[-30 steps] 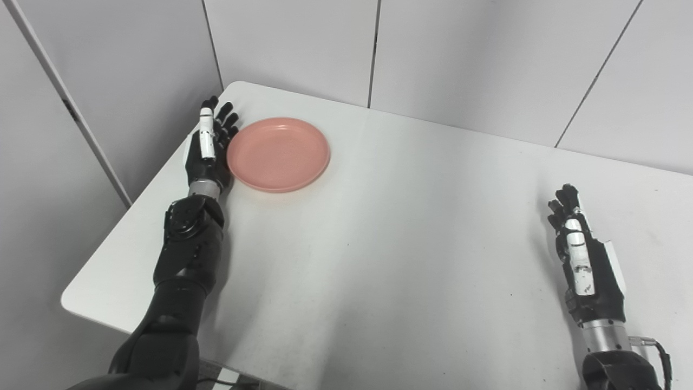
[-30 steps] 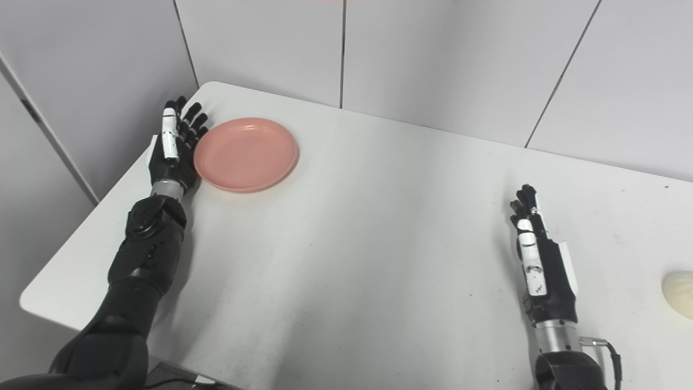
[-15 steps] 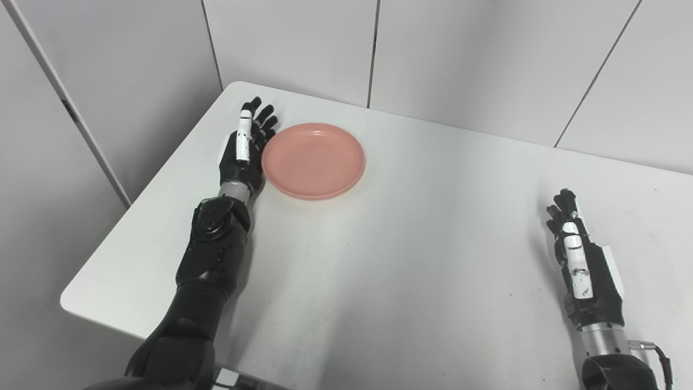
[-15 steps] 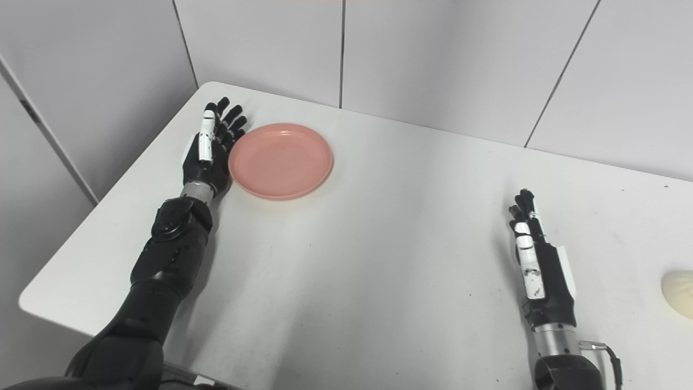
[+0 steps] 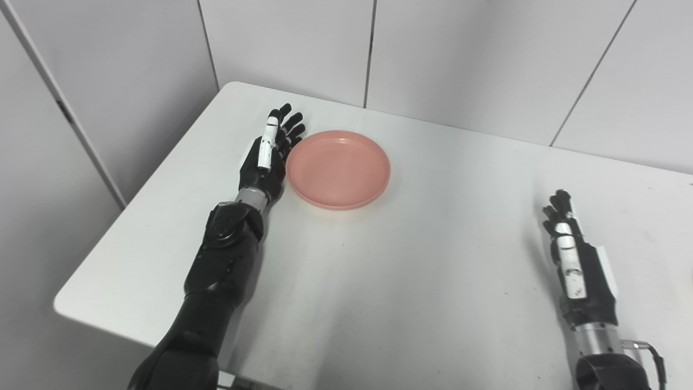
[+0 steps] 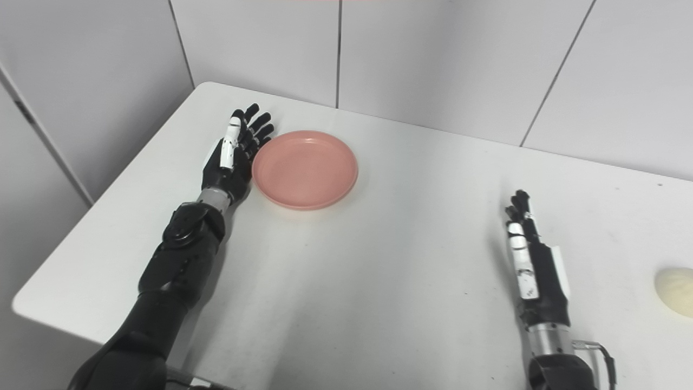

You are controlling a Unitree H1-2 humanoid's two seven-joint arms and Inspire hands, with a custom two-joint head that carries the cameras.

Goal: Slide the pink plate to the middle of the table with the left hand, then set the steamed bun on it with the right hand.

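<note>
The pink plate [image 5: 339, 168] lies flat on the white table [image 5: 411, 260], left of the middle and toward the back. My left hand [image 5: 269, 157] stands on edge with straight fingers, open, pressed against the plate's left rim. At the right, nearer the front edge, my right hand [image 5: 571, 260] is upright and open, holding nothing. The pale steamed bun [image 6: 674, 290] shows only in the right eye view, at the far right edge and to the right of the right hand.
Grey wall panels [image 5: 303, 49] close off the table's back and left sides. The table's rounded front-left corner [image 5: 67, 306] lies beside my left forearm.
My left hand has pushed the pink plate rightward along the table, away from the left edge. The right hand has hardly moved. The camera has shifted slightly.
</note>
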